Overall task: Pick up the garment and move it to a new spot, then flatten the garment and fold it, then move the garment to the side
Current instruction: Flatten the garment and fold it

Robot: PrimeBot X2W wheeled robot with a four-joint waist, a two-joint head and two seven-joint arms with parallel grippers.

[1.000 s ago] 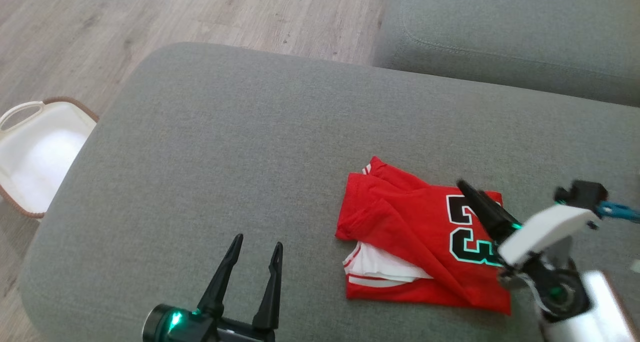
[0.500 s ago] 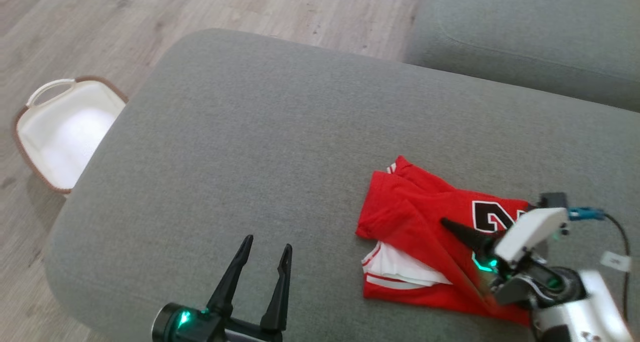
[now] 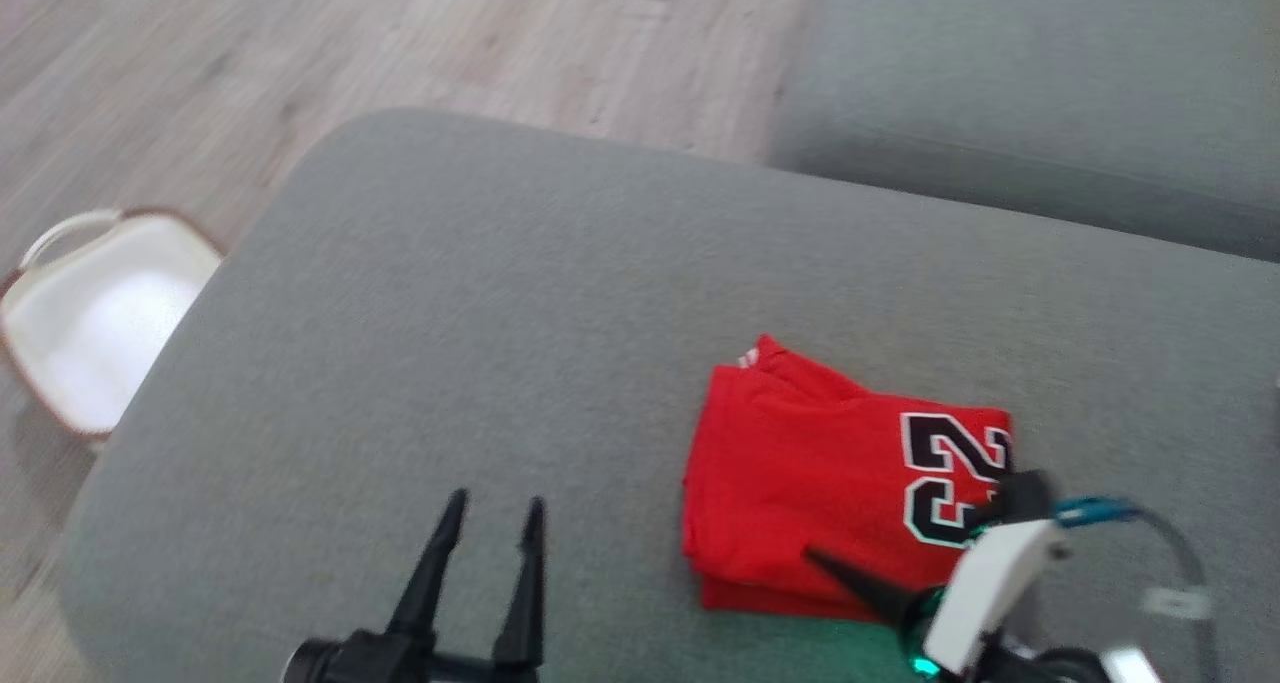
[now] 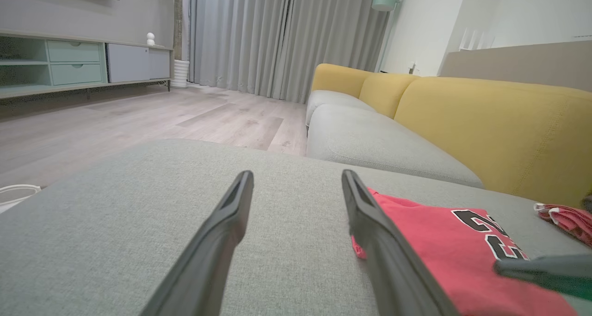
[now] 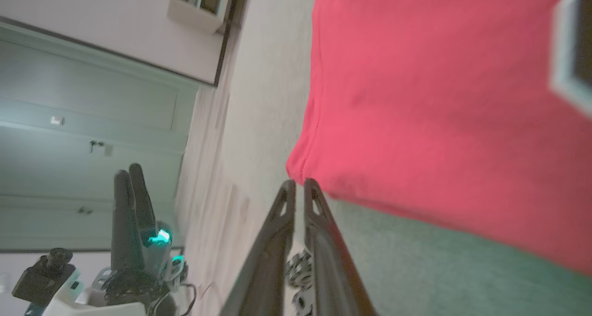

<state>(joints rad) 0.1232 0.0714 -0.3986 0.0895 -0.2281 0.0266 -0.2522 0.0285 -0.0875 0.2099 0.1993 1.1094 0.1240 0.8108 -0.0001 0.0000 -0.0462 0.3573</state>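
The garment (image 3: 830,473) is a red jersey with a black and white number, lying folded on the grey ottoman (image 3: 520,293). It shows in the left wrist view (image 4: 444,242) and close up in the right wrist view (image 5: 439,98). My right gripper (image 3: 815,558) is shut, its tips over the garment's near edge; the right wrist view puts the right gripper (image 5: 296,184) at a corner of the cloth with nothing visibly pinched. My left gripper (image 3: 490,508) stands open over bare cushion to the left of the garment, nothing between its fingers (image 4: 236,200).
A white basket (image 3: 90,333) with a brown rim sits on the wooden floor left of the ottoman. A grey sofa seat (image 3: 1030,83) lies beyond, with a yellow backrest (image 4: 485,126). Another red and white cloth (image 4: 566,216) lies at the far right.
The right gripper has shut and drawn back from the number to the garment's near edge. The white inner layer no longer shows. The head camera has shifted. The left gripper stays open.
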